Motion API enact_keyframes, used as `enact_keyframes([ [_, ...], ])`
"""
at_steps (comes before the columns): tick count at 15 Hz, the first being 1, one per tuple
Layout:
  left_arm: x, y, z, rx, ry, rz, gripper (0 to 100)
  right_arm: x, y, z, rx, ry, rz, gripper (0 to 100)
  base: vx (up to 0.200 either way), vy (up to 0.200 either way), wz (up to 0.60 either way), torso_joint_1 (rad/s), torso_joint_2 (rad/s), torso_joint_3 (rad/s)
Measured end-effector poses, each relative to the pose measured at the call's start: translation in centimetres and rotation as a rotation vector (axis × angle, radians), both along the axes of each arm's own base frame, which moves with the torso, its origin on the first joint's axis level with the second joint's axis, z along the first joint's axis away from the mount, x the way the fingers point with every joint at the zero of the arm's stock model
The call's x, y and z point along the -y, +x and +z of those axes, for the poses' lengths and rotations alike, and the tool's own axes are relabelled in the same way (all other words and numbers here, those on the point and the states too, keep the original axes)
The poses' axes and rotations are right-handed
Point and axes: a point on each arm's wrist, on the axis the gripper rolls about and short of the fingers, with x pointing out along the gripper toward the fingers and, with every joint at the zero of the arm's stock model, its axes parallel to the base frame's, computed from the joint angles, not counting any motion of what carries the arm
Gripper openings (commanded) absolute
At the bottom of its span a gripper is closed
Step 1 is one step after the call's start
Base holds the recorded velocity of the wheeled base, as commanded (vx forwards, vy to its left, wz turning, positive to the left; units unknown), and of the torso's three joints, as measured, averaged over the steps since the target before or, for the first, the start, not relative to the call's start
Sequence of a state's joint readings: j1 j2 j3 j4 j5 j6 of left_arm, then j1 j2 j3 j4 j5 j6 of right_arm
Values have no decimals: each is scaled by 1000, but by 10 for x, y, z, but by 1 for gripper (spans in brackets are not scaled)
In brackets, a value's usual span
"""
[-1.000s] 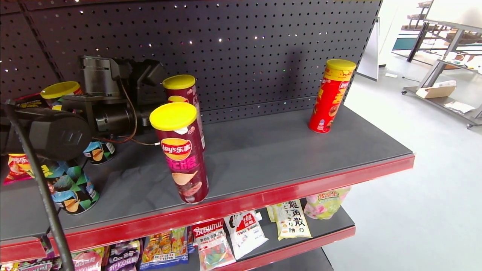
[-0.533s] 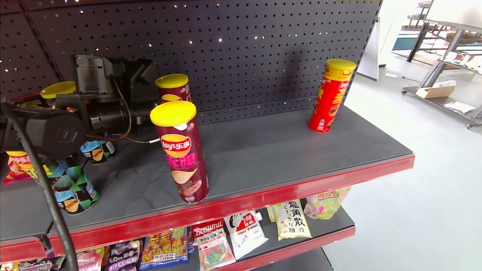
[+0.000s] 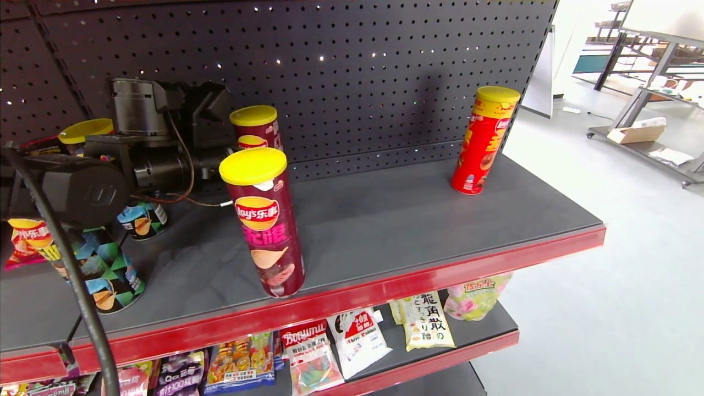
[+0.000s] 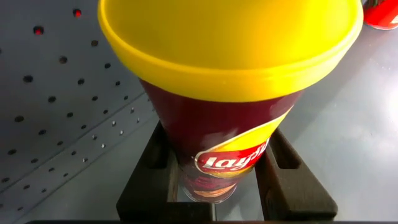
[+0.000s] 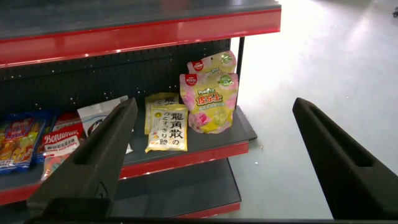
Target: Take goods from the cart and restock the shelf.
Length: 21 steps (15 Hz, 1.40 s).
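A red-and-yellow logo with white lettering sits on the front maroon chip can (image 3: 264, 231) at the shelf's (image 3: 418, 220) front edge, with pink characters below it; the rear maroon chip can (image 4: 208, 121) bears the same logo. Black characters run down the yellow pouch (image 3: 423, 324) on the lower shelf (image 3: 503, 320)

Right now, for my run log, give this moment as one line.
left gripper: shut on maroon chip can | can: by pegboard, upper shelf | right gripper: open, empty
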<state>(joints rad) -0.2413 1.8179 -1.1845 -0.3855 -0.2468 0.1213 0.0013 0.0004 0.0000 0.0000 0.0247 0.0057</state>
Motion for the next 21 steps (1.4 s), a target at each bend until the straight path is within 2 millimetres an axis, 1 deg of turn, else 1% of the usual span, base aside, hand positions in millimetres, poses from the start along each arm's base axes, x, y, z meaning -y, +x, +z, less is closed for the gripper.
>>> enact_keyframes([
  [4,5,1,0,15,-4,-13,0,0,0,0,0,0,1,100,0,0,0,0,0,0],
  [11,5,1,-6,-3,1,-14,0,0,0,0,0,0,0,100,0,0,0,0,0,0],
  [12,5,1,-6,-3,2,-14,100,0,0,0,0,0,0,100,0,0,0,0,0,0],
  [18,5,-1,-6,-15,0,-11,100,0,0,0,0,0,0,100,0,0,0,0,0,0],
  [21,2,-8,-7,-22,8,-6,100,0,0,0,0,0,0,100,0,0,0,0,0,0],
])
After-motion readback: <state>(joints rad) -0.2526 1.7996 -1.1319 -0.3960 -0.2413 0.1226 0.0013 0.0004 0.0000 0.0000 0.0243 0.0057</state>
